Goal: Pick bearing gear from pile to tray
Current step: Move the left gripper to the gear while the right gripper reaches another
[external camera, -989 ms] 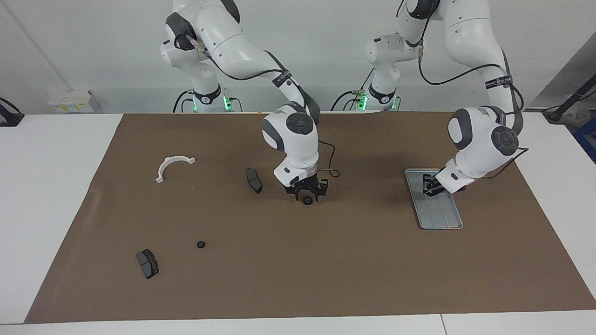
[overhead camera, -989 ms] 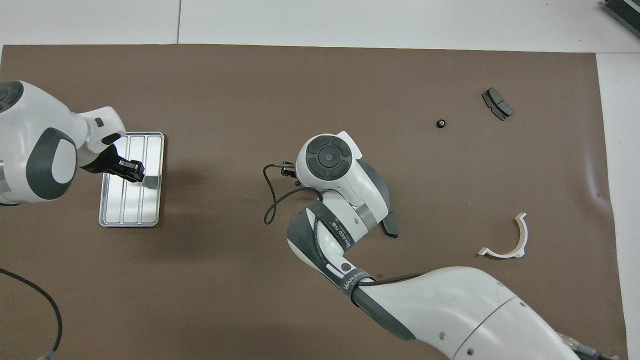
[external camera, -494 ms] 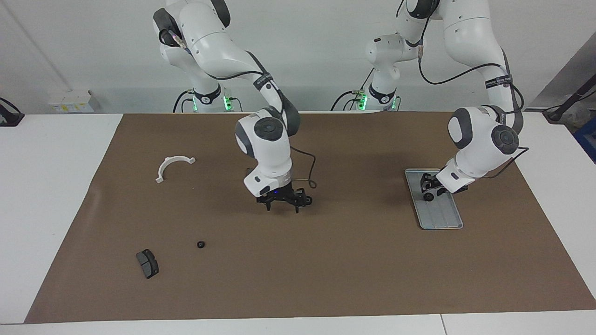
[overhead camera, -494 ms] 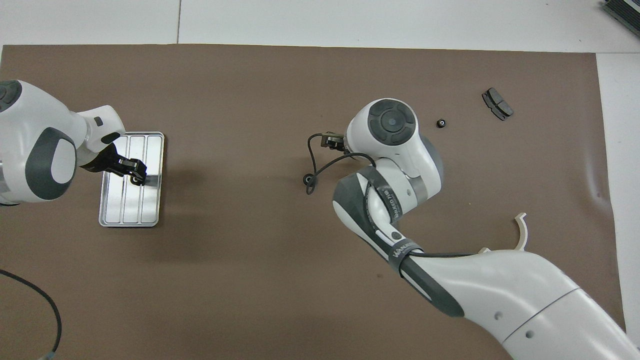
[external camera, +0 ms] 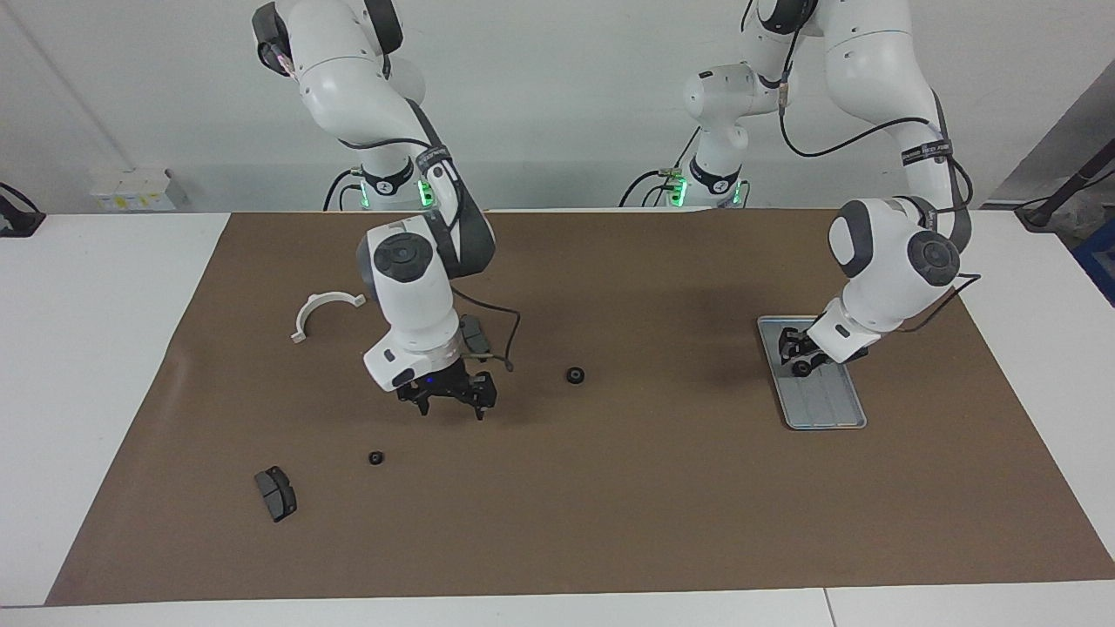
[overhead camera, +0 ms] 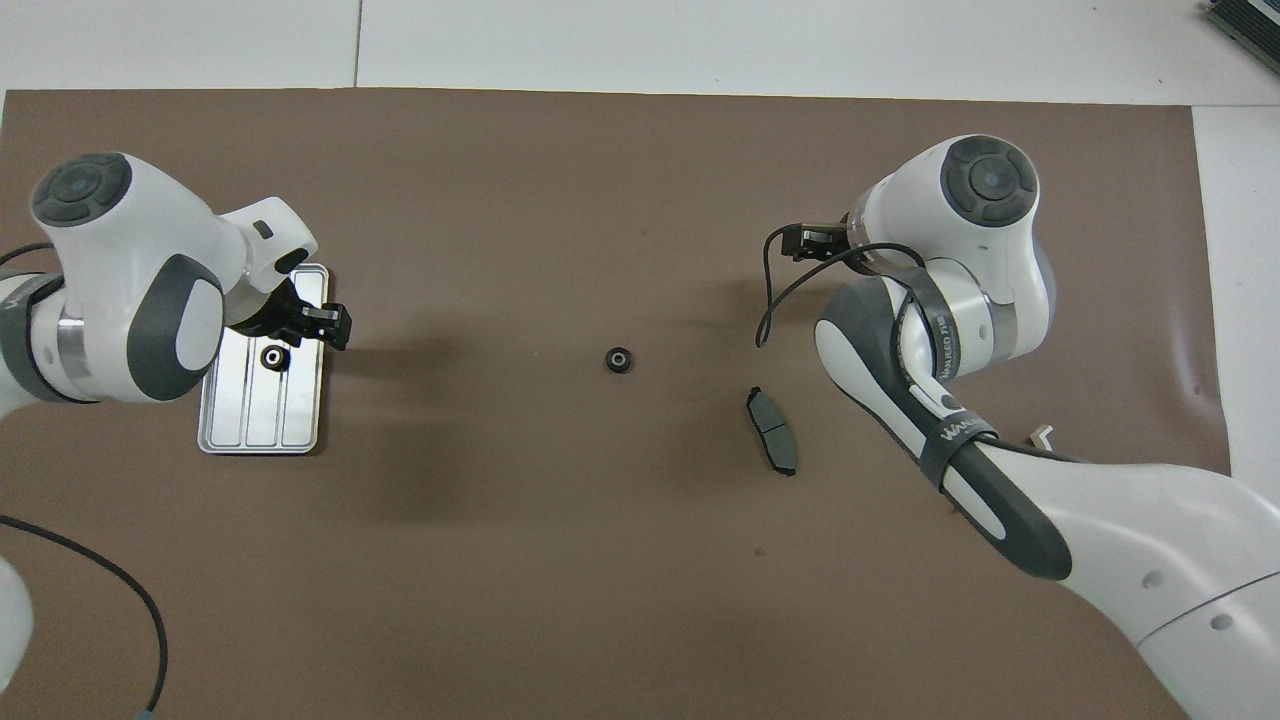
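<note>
**Now: open right jaws between two loose gears**

Clearly, one placed gear [external camera: 799, 369] lies already in the tray [external camera: 827, 409], just under the left gripper [external camera: 794, 353]. This gripper hangs over the tray's end farther from the robots. It is partly open, and we see nothing held in it. The right gripper [external camera: 446, 401] hovers low over the brown mat [external camera: 662, 505], its jaws spread wide and empty. From these jaws, the small gear [external camera: 375, 457] lies on the mat toward the right arm's end of the table. The middle gear [external camera: 574, 375] lies toward the left arm's end, somewhat more away. We judge the right arm nearer to both. A gear is round, so no long axis matters for the wrist.
</note>
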